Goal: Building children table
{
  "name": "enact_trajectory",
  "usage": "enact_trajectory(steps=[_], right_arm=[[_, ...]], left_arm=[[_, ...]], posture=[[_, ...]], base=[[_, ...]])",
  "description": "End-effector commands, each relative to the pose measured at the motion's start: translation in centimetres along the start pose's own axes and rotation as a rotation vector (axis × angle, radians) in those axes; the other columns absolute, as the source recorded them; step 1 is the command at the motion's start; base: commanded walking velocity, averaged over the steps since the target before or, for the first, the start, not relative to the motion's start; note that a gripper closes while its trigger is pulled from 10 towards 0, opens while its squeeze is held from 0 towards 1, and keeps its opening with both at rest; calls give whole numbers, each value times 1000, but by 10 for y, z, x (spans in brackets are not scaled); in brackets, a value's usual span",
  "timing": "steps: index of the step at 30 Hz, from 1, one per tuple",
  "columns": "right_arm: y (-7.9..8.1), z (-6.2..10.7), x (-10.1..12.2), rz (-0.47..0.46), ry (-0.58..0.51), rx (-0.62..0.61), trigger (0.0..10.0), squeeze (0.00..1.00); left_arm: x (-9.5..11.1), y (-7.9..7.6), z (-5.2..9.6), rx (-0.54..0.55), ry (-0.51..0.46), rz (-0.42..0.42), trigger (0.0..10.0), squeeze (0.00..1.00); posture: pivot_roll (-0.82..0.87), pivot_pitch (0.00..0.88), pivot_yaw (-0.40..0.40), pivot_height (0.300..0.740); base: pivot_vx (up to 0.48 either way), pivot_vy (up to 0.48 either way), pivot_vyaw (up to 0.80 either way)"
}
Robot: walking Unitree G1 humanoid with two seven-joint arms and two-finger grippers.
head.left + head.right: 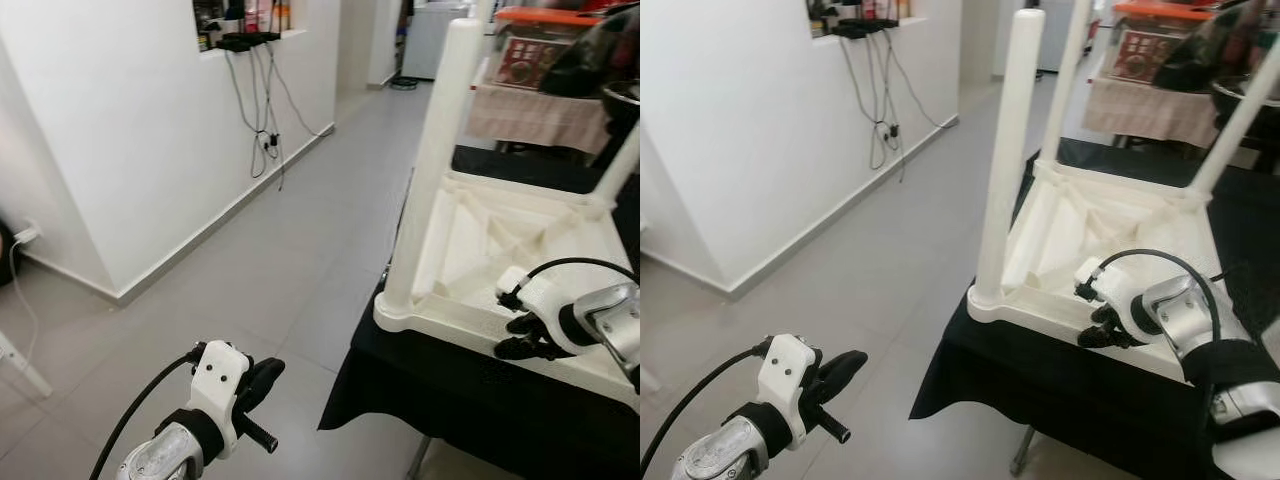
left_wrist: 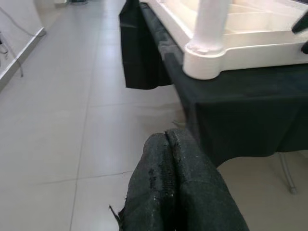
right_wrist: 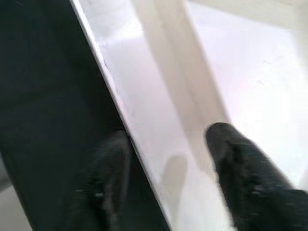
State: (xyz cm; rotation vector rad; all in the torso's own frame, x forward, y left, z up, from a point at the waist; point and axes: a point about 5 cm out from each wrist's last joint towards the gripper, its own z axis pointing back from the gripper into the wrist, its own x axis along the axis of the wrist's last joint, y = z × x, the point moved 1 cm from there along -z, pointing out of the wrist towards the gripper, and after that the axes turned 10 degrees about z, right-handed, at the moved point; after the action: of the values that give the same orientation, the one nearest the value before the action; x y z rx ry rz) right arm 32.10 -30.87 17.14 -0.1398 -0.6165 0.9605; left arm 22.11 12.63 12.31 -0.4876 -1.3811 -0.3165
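Observation:
A white plastic children's table (image 1: 470, 240) lies upside down on a surface draped in black cloth (image 1: 450, 400). One leg (image 1: 430, 160) stands upright in its near left corner, and further legs (image 1: 1230, 120) rise behind. My right gripper (image 1: 517, 336) is at the near rim, open, with one finger (image 3: 240, 163) on the white inner side and the other finger (image 3: 108, 178) over the black cloth. My left gripper (image 1: 268, 372) hovers at about table-top height over the floor to the left of the cloth, shut and holding nothing, and its pads (image 2: 168, 144) are pressed together.
Grey tiled floor (image 1: 270, 260) stretches ahead between a white wall (image 1: 120, 130) with hanging cables (image 1: 262, 110) and the black-draped surface. Farther back stands another covered table (image 1: 530, 115) with an orange-lidded box (image 1: 545, 15). A white object (image 1: 15, 360) pokes in at the left edge.

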Motion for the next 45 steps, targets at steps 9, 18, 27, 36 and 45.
enact_trajectory(steps=[9,18,27,36,45], right_arm=[[24,34,48,61,-426,116,10000,0],[40,41,92,-22,-811,23,10000,0],[125,12,112,-133,-1046,22,10000,0],[173,-10,126,-387,-1057,157,10000,0],[176,-11,128,-463,-1084,160,10000,0]], left_arm=[[23,19,-8,116,-106,12,10000,0],[33,33,-17,222,-139,98,10000,0],[29,32,-24,210,-128,196,10000,0],[21,17,-22,152,-137,170,10000,0],[23,21,-25,187,-145,199,10000,0]], posture=[[-35,0,-24,740],[-57,0,-25,740],[-83,0,-18,740],[-95,0,-14,740],[-94,0,-18,740]], base=[[0,0,0],[0,0,0],[0,0,0],[0,0,-46],[0,0,-714]])
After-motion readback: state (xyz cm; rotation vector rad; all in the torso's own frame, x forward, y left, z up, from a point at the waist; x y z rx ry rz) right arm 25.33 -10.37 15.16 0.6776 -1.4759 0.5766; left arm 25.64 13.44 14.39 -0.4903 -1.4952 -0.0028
